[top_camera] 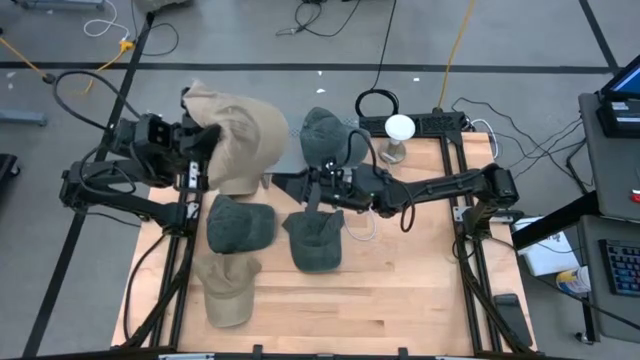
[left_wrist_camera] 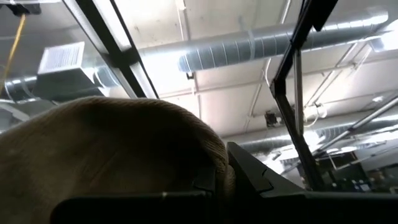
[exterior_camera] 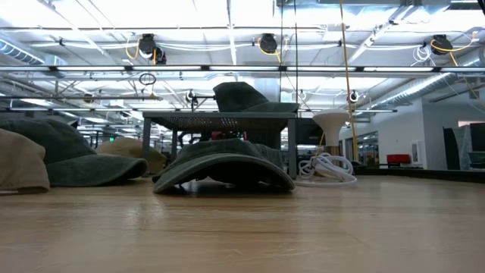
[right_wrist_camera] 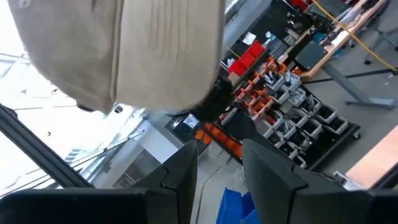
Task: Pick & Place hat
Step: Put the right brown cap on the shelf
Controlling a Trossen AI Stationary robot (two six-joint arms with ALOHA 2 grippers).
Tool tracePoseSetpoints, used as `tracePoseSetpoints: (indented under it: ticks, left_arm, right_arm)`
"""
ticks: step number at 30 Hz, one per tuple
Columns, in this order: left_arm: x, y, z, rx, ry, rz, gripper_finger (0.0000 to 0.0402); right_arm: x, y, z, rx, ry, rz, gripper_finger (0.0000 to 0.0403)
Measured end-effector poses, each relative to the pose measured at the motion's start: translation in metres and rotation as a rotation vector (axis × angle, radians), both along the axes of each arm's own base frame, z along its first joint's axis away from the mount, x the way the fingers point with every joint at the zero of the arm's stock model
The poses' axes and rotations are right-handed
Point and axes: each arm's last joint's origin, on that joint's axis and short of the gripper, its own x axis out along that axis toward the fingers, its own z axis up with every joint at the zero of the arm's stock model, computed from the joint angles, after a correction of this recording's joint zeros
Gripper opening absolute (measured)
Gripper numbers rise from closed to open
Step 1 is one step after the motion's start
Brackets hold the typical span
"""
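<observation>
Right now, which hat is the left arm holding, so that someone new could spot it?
Start at the wooden table and go to its far left corner. There the left gripper holds the tan hat up. It is the only raised tan hat; the other tan one lies flat at the near edge.

Industrial lab or workshop: open ceiling with exposed silver ducts (left_wrist_camera: 261, 50) and pipe runs (exterior_camera: 242, 70), wooden bench (top_camera: 400, 290) on a black frame, loose cables on grey floor (top_camera: 330, 30), parts bins on racks (right_wrist_camera: 292, 106).
</observation>
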Motion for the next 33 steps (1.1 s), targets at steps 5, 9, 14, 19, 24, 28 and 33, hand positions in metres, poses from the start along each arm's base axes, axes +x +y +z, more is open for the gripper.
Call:
tracePoseSetpoints:
  ticks: [5,9,14,19,24,28,33]
  left_arm:
    - [0.003,-0.002,0.000,0.027,0.026,0.010,0.0019]
    - [0.021,-0.005,-0.006,0.031,0.044,-0.004,0.0019]
    - [0.044,-0.009,-0.012,0.032,0.037,-0.023,0.0019]
    - [0.048,-0.017,0.002,0.058,0.001,-0.045,0.0019]
    - [0.044,-0.026,0.017,0.114,-0.010,-0.005,0.0019]
    - [0.045,-0.032,0.017,0.120,0.019,-0.021,0.0019]
    - [0.045,-0.035,0.017,0.113,0.031,-0.013,0.0019]
  right_arm:
    - [-0.001,0.000,0.004,0.001,-0.043,0.001,0.0123]
    - [-0.001,0.000,0.004,0.001,-0.045,0.002,0.0123]
    - [-0.001,0.001,0.004,0.002,-0.046,0.002,0.0123]
    - [-0.004,0.004,0.009,0.027,-0.101,-0.043,0.0123]
    - [-0.010,0.006,0.020,0.039,-0.232,-0.054,0.0123]
    - [-0.016,0.008,0.027,-0.049,-0.333,-0.038,0.0123]
    - [-0.019,0.010,0.026,-0.065,-0.397,0.047,0.0123]
